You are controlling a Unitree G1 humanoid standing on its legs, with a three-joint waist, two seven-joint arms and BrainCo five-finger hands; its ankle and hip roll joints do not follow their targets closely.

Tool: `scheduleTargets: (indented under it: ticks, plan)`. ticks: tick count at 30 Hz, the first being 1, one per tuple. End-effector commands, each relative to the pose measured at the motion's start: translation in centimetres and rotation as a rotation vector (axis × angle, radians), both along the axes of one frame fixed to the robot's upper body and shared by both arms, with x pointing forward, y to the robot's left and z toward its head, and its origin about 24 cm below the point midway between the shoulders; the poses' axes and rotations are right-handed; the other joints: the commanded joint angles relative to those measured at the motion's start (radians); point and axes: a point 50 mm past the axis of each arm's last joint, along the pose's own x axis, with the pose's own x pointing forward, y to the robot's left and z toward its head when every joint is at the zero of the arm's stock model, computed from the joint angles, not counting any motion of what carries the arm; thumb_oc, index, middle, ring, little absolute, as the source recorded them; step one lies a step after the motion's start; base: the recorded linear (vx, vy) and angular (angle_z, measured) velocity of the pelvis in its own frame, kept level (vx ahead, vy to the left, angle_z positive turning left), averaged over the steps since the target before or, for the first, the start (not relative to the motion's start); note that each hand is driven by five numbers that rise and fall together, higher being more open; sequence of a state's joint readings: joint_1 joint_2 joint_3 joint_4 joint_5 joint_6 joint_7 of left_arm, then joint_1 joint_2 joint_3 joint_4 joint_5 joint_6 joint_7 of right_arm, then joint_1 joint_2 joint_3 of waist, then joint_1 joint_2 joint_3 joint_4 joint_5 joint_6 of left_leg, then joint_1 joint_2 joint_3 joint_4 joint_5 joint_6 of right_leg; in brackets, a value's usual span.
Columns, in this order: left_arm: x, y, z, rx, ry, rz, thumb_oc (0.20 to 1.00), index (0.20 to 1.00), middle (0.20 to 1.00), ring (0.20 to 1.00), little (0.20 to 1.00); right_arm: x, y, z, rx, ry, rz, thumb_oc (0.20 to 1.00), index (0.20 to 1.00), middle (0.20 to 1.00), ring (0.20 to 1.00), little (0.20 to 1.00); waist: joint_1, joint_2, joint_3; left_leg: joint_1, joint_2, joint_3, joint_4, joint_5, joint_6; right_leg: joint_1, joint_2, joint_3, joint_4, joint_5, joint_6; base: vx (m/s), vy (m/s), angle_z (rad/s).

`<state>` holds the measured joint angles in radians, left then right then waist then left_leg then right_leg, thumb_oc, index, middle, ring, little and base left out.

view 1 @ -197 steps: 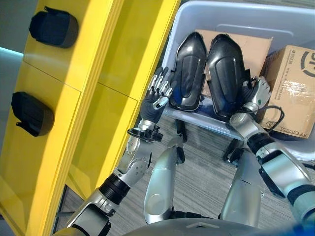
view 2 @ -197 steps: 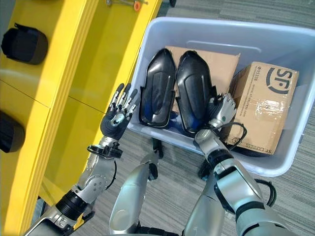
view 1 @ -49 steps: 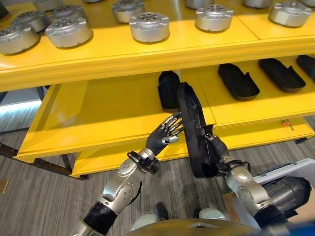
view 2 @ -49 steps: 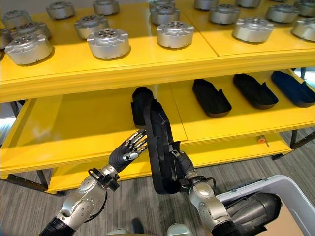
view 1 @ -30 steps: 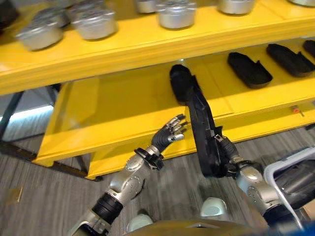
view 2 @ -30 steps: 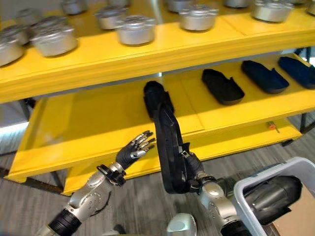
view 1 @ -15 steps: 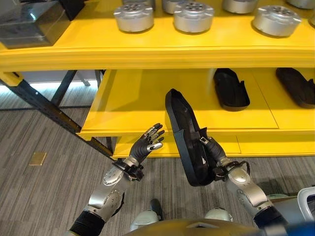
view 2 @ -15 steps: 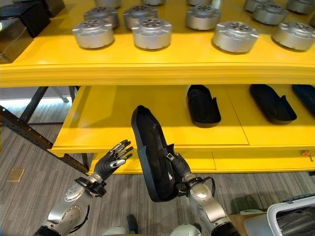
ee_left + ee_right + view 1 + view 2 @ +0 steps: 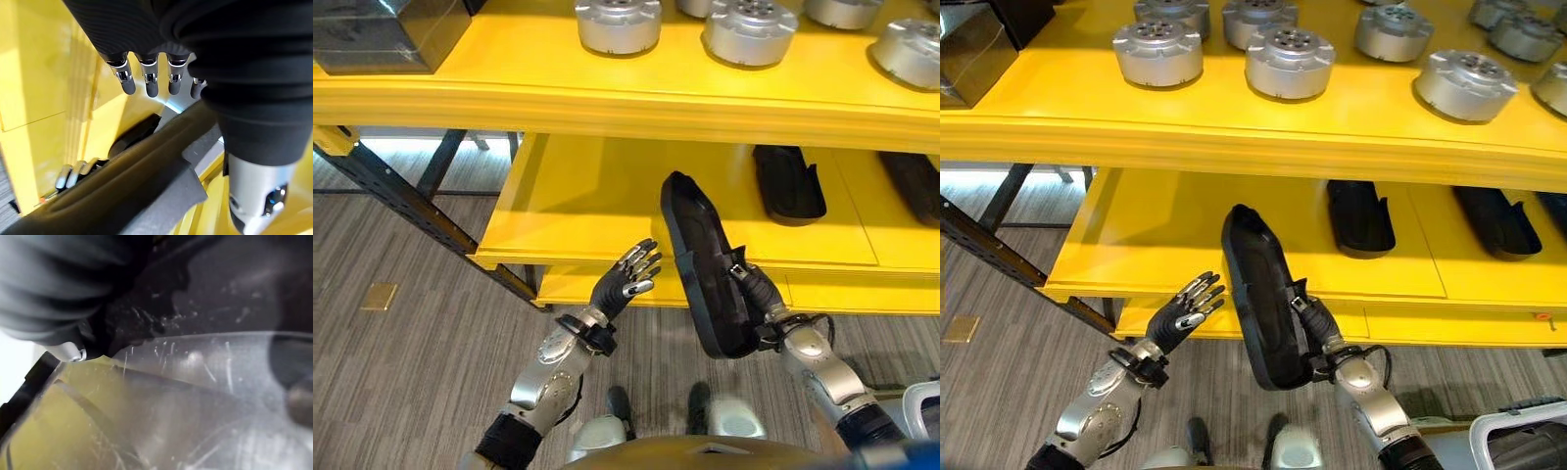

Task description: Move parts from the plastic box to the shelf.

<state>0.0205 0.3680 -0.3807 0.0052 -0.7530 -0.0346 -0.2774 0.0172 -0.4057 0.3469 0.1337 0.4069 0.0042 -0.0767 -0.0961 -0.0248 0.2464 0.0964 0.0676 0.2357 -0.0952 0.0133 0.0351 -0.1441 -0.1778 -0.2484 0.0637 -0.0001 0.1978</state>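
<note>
A long black shell-shaped part stands on end in the robot's right hand, whose fingers curl around its edge, just in front of the yellow shelf's lower tier. The left hand hovers spread and empty at nine o'clock of the part. Similar parts already lie on the tier at one o'clock, so this one looks nearly delivered, not yet set down.

- Held in right hand: long black shell part, plastic by its look, matt inside, perhaps scuffed where seen up close.
- Painted smooth, faintly glossy yellow: shelf.
- Machined bare metal, satin grey: round discs.
- Laid in grey streaked carpet: floor.
</note>
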Motion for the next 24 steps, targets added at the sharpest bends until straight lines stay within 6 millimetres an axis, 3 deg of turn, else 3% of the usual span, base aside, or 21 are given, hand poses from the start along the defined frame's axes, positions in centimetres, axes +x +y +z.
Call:
scheduleTargets:
  ticks: [1,3,5,14,19,21,24]
  plan:
    - [-0.4,0.6,2.2,0.032,-0.137,-0.012,1.000,1.000,1.000,1.000,1.000,1.7,1.7,4.3,0.072,-0.235,0.042,0.200,0.200,0.200,0.200,0.200,0.005,-0.014,-0.006,0.082,-0.035,0.182,0.008,-0.084,-0.016,0.033,0.002,-0.060,-0.063,0.181,0.022,0.23,-0.256,0.48]
    - [-0.4,0.5,2.3,0.033,-0.149,-0.015,1.000,1.000,1.000,1.000,1.000,1.7,1.5,4.1,0.058,-0.224,0.037,0.200,0.200,0.200,0.200,0.200,0.002,-0.009,-0.009,0.093,-0.035,0.184,0.008,-0.085,-0.013,0.032,0.006,-0.058,-0.034,0.149,0.010,0.26,-0.224,0.22]
    - [-0.6,0.5,2.4,0.022,-0.141,-0.006,1.000,1.000,1.000,1.000,1.000,1.7,1.3,4.0,0.044,-0.218,0.036,0.200,0.200,0.200,0.200,0.200,0.005,-0.004,-0.014,0.098,-0.021,0.186,0.025,-0.089,-0.013,0.054,0.023,-0.066,-0.002,0.093,-0.024,0.31,-0.265,0.17]
    - [-0.7,-0.2,2.1,-0.020,-0.082,-0.026,1.000,1.000,1.000,1.000,1.000,2.0,0.9,3.9,0.035,-0.204,0.044,0.200,0.200,0.200,0.200,0.200,-0.003,0.004,-0.051,0.093,-0.008,0.228,0.157,-0.170,-0.020,0.145,0.061,-0.097,-0.018,0.014,-0.096,0.21,-0.223,-0.01]
    - [0.1,-0.5,2.7,-0.035,-0.089,0.024,1.000,1.000,1.000,1.000,1.000,2.0,1.3,3.8,0.037,-0.195,0.066,0.200,0.200,0.200,0.200,0.200,-0.019,0.015,-0.049,0.044,0.060,0.294,0.364,-0.108,-0.071,0.157,0.077,-0.120,-0.035,-0.016,-0.144,0.05,-0.169,-0.08]
    - [0.4,-0.8,3.1,-0.042,-0.098,0.032,1.000,1.000,1.000,1.000,1.000,2.1,1.3,3.7,0.029,-0.195,0.071,0.200,0.200,0.200,0.200,0.200,-0.025,0.022,-0.038,-0.002,0.118,0.317,0.457,-0.055,-0.103,0.168,0.083,-0.124,-0.036,-0.034,-0.170,0.01,-0.123,0.00]
    - [0.4,-1.0,2.9,-0.050,-0.088,0.030,1.000,1.000,1.000,1.000,1.000,2.2,1.4,3.5,0.028,-0.187,0.072,0.200,0.200,0.200,0.200,0.200,-0.041,0.037,-0.043,0.022,0.152,0.350,0.392,-0.036,-0.104,0.170,0.071,-0.132,-0.026,-0.043,-0.175,0.02,0.049,-0.13]
